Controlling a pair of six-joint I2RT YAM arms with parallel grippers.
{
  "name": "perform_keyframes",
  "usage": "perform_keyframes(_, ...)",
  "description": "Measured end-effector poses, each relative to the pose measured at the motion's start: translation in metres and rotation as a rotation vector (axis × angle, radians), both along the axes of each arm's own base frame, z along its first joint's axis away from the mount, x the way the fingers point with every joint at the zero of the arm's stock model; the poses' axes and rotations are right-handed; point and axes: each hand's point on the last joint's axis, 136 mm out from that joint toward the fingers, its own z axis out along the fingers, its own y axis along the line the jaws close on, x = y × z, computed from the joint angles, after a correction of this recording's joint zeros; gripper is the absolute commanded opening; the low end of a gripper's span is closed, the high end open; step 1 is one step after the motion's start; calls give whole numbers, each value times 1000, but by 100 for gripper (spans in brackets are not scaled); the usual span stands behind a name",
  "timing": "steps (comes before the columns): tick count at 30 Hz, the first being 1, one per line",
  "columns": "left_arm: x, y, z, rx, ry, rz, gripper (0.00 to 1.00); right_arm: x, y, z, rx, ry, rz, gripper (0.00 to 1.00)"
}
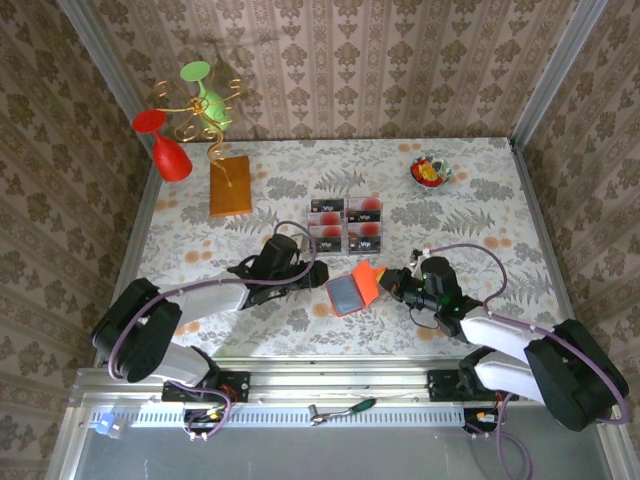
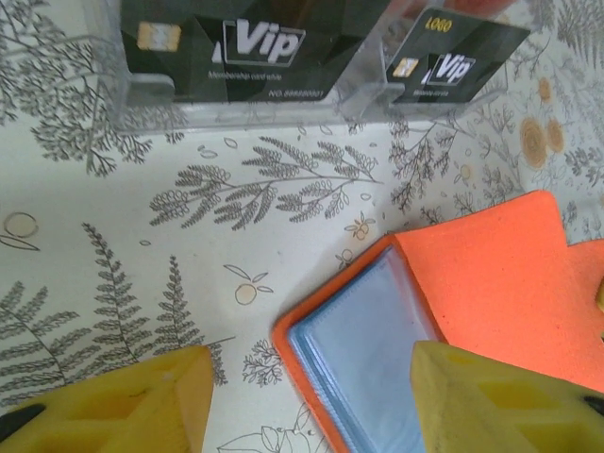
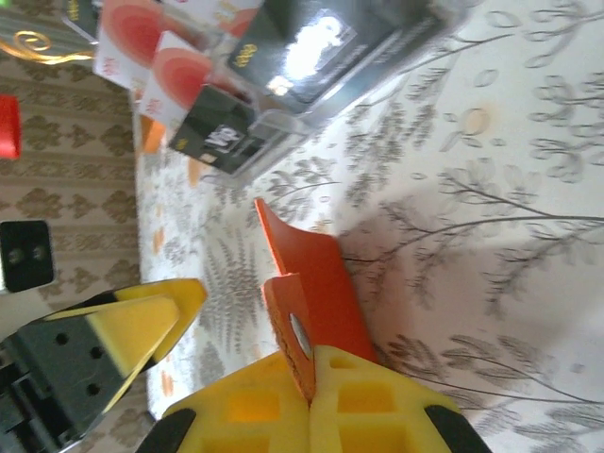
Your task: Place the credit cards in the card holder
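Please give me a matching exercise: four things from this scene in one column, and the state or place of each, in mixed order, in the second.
1 left gripper
2 right gripper
3 card holder
4 credit cards

A in rows farther back on the table
B open, holding nothing
C shut on an orange flap
D unfolded, partly raised

Pairs: 1-B, 2-C, 3-D, 4-A
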Motion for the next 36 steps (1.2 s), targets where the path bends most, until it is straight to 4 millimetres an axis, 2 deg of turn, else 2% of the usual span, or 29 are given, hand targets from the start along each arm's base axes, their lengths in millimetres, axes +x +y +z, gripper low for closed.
perform_keyframes(5,-7,-4,-2,11,8,-21,60,-13,-6,-24,-59,59,-11,0)
perform_keyframes(14,-13,-8,-3,47,23,-41,61,-26,5,-43,-122,101,20,0)
perform_keyframes(22,-17,-11,-4,50,23,-55,60,-30,8,-49,-138,115,10,0)
perform_keyframes(25,-19,-14,-5,50,22,-62,55,-31,9,-50,-139,117,3,0)
perform_keyframes(28,-19,-14,-10,58,28,-63,59,-31,9,-50,-141,116,-1,0)
perform_keyframes(31,-18,-12,-11,65,25,-52,67,-31,9,-49,-144,114,-6,0)
perform_keyframes(36,-16,-10,-5,54,-1,-39,70,-31,9,-51,-146,119,-11,0)
